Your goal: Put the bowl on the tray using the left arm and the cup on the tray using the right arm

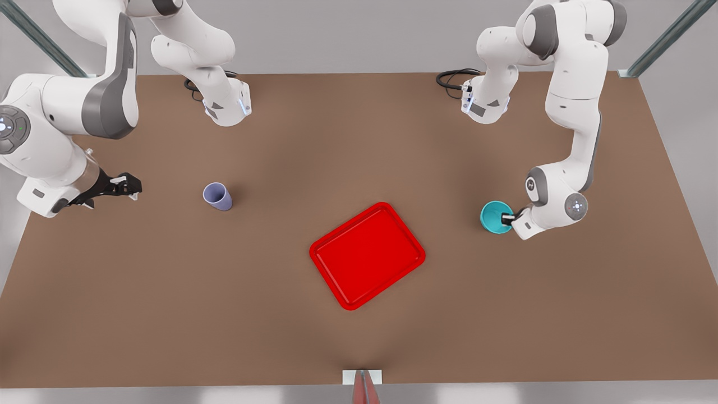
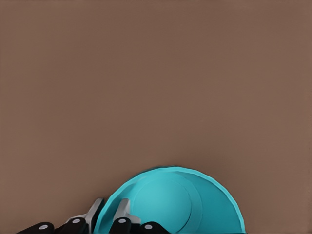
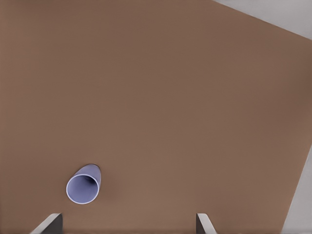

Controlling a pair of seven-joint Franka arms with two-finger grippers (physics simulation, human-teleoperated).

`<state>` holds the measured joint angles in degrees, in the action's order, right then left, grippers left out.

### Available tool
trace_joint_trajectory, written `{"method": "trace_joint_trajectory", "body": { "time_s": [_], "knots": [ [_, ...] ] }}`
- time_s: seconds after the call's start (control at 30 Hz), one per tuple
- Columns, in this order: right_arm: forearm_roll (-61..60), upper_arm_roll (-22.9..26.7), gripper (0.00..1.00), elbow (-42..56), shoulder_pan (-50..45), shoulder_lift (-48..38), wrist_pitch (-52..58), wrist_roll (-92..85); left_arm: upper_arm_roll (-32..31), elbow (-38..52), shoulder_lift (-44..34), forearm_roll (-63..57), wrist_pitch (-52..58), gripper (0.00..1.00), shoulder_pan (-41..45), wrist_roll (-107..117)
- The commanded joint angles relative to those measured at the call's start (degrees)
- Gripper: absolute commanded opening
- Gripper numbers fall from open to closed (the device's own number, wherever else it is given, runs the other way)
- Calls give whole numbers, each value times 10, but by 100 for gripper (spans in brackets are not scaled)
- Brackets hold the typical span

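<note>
on the brown table [image 1: 168, 292], near its middle, lies the bright red flat rectangular tray [image 1: 367, 255] with rounded corners and a low raised rim, set at an angle and carrying nothing. toward the front view's right, well apart from the tray, stands the small round teal bowl [image 1: 493, 216]; the left gripper [image 1: 507, 217] is at the bowl's rim on the side away from the tray. the left wrist view shows the bowl [image 2: 178, 204] with one finger inside the wall and one finger [image 2: 90, 217] outside it, the jaws narrow and straddling the rim; whether they press the wall cannot be told. toward the front view's left, well apart from the tray, stands the small pale lavender tapered cup [image 1: 217, 196], upright on the table with its open mouth upward. the right gripper [image 1: 126, 186] hangs at the front view's far left, apart from the cup and touching nothing. the right wrist view shows the cup [image 3: 84, 185] on the table beyond two widely separated fingertips [image 3: 48, 223], so the jaws stand wide and empty.
</note>
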<state>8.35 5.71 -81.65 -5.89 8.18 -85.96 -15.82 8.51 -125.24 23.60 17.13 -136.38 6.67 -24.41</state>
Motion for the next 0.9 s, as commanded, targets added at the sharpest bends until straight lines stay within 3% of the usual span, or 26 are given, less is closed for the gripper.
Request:
{"method": "trace_joint_trajectory", "body": {
  "time_s": [0.0, 0.23, 0.43, 0.73, 0.8, 0.87],
  "knots": [
    [0, 0, 100, 1, 0, 0, 0, 0, 0, 0, 0, -11, 1, 21, 0, 4],
    [-1, 2, 100, 0, 0, 1, 0, -3, -10, 46, -17, 24, 69, 21, 2, 12],
    [-1, 2, 100, 0, 0, 2, 0, -3, -159, 105, -23, 46, 66, 21, 4, 252],
    [-5, 10, 100, -5, -1, 26, -1, -3, -162, 297, 104, 46, 61, 21, 129, 491],
    [-17, 10, 100, -158, -5, 15, -143, 3, -162, 328, 131, 46, 59, 21, 141, 512],
    [-55, 4, 100, -243, -8, -11, -197, 4, -162, 330, 145, 46, 38, 21, 154, 526]
  ]
}}
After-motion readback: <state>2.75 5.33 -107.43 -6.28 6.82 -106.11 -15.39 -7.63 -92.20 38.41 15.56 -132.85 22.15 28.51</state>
